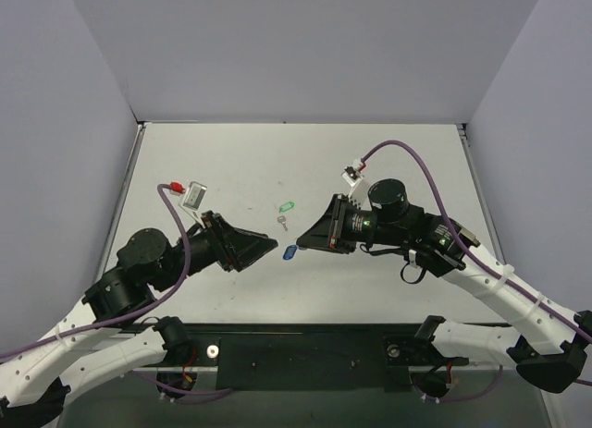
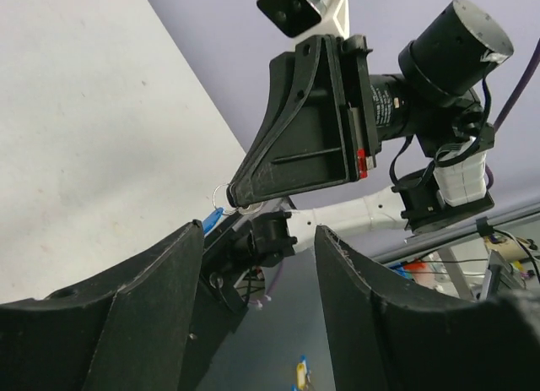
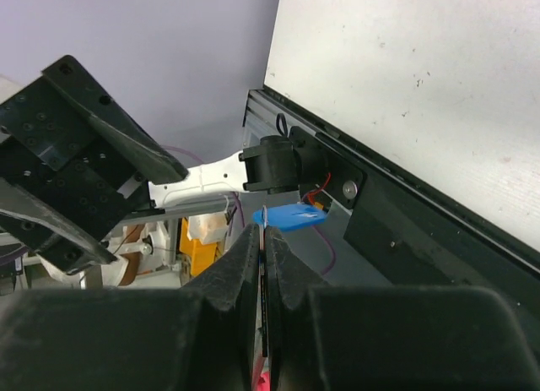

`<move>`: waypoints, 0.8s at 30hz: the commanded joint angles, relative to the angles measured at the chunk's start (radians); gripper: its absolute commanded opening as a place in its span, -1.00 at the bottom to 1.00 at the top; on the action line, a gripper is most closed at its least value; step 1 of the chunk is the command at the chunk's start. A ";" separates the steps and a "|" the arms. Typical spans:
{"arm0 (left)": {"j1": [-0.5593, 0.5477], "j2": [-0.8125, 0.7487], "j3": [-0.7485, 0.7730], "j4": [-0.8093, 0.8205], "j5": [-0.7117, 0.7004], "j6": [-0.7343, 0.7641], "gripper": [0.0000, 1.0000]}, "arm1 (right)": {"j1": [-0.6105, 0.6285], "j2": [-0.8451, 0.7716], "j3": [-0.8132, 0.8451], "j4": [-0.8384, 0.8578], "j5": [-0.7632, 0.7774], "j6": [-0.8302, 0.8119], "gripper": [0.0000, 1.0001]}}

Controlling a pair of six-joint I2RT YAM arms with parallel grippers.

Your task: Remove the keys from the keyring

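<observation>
Count: two arms, two grippers, two key tags (one blue, one green), one silver key clearly visible.

Right gripper [image 1: 300, 244] is fully closed. In the right wrist view its fingers [image 3: 245, 268] are pressed together and pinch the thin metal ring of the blue keyring [image 1: 289, 252]. The blue tag sticks out just past the fingertips, lifted off the surface near table centre, toward the near edge. No key is to be seen on that ring.

Left gripper [image 1: 270, 248] has its jaws spread wide and holds nothing. Its tip points at the right gripper's tip, just beside the blue keyring, not touching it as far as I can see.

Green tag [image 1: 287, 207] lies flat on the table, a little beyond the two tips. The silver key [image 1: 282, 223] lies right next to it, on its near side.

Table [image 1: 231, 160] is matte white with faint specks. A black strip [image 1: 305, 354] runs along the near edge between the arm bases. Plain pale grey-lilac walls [image 1: 305, 49] enclose it at the back and on both sides.
</observation>
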 commanded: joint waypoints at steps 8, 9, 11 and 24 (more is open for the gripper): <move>-0.003 -0.065 -0.253 0.374 0.175 -0.239 0.09 | -0.015 -0.006 -0.015 0.026 -0.106 0.039 -1.00; -0.003 -0.074 -0.276 0.413 0.178 -0.248 0.09 | -0.014 -0.007 -0.015 0.036 -0.119 0.038 -1.00; -0.003 -0.085 -0.306 0.477 0.189 -0.268 0.08 | -0.015 -0.003 -0.015 0.051 -0.136 0.036 -1.00; -0.003 -0.030 -0.342 0.754 0.289 -0.370 -0.26 | -0.032 -0.019 -0.037 0.174 -0.209 0.030 -1.00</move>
